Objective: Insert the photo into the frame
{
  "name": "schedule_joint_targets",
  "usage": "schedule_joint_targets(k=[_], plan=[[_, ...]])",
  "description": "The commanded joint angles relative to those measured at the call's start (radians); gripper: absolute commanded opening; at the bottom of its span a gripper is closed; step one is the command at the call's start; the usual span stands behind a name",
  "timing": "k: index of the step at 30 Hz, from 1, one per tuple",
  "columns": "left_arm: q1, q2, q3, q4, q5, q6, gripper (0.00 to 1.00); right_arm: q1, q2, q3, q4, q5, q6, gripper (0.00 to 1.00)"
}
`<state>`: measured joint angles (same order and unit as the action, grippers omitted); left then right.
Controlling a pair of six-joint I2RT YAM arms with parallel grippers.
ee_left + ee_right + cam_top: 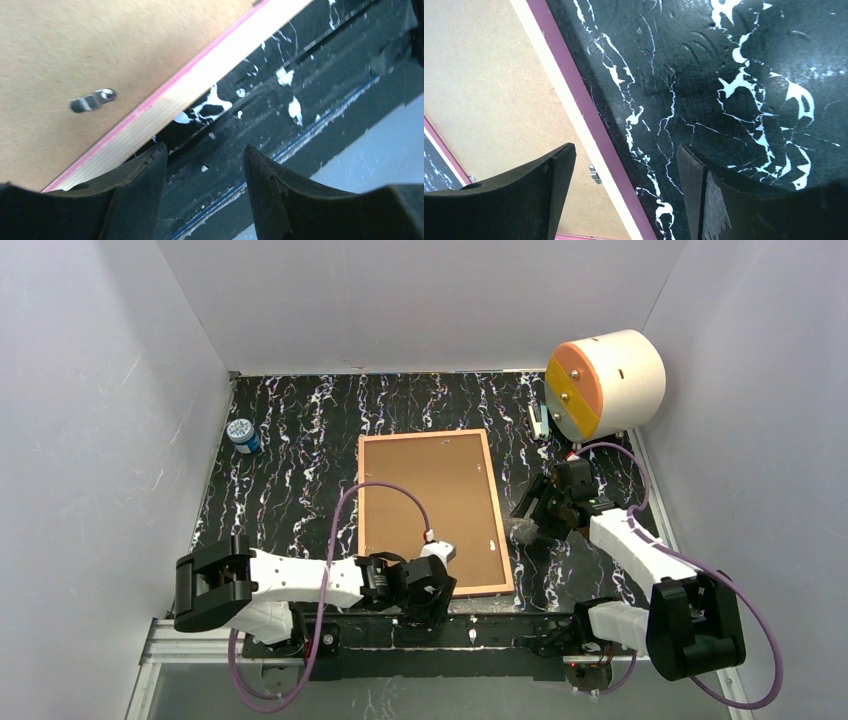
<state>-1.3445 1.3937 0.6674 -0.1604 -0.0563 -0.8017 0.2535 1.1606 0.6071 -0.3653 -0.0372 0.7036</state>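
Note:
The frame (497, 510) lies face down mid-table, its pale wood rim around a brown backing board (430, 500). The photo is hidden. My left gripper (432, 585) hovers at the frame's near edge. In the left wrist view the gripper (204, 147) is open over bare table, one finger beside the frame rim (200, 82), with a metal clip (92, 100) on the board. My right gripper (527, 515) sits just off the frame's right edge. In the right wrist view it (626, 147) is open and empty, straddling the rim (569, 95) near a clip (594, 173).
A white cylinder with an orange and yellow face (603, 383) stands at the back right. A small blue-capped jar (243, 436) sits at the back left. White walls enclose the black marbled table; a metal rail (480, 625) runs along its near edge.

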Motion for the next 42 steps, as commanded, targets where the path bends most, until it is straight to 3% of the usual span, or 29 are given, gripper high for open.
schedule_joint_targets(k=[1, 5, 14, 20, 26, 36, 42], plan=[[0.007, -0.033, 0.005, -0.045, -0.209, -0.083, 0.55, -0.007, 0.009, -0.016, 0.053, -0.061, -0.001, 0.82], [0.040, -0.062, 0.012, -0.146, -0.392, -0.129, 0.54, -0.007, 0.028, -0.048, 0.120, -0.161, -0.016, 0.80], [0.222, -0.133, -0.093, -0.120, -0.400, -0.149, 0.54, -0.007, 0.160, -0.071, 0.257, -0.347, -0.036, 0.77], [0.328, -0.242, -0.143, -0.149, -0.440, -0.170, 0.54, 0.002, 0.165, 0.037, 0.243, -0.312, -0.044, 0.75], [0.356, -0.274, -0.176, -0.182, -0.478, -0.230, 0.56, 0.060, 0.316, 0.336, 0.223, -0.202, -0.087, 0.76], [0.383, -0.266, -0.202, -0.154, -0.505, -0.268, 0.59, 0.128, 0.879, 1.030, 0.204, -0.024, -0.280, 0.76], [0.386, -0.263, -0.231, -0.134, -0.503, -0.296, 0.60, 0.127, 1.160, 1.327, 0.274, 0.073, -0.357, 0.74]])
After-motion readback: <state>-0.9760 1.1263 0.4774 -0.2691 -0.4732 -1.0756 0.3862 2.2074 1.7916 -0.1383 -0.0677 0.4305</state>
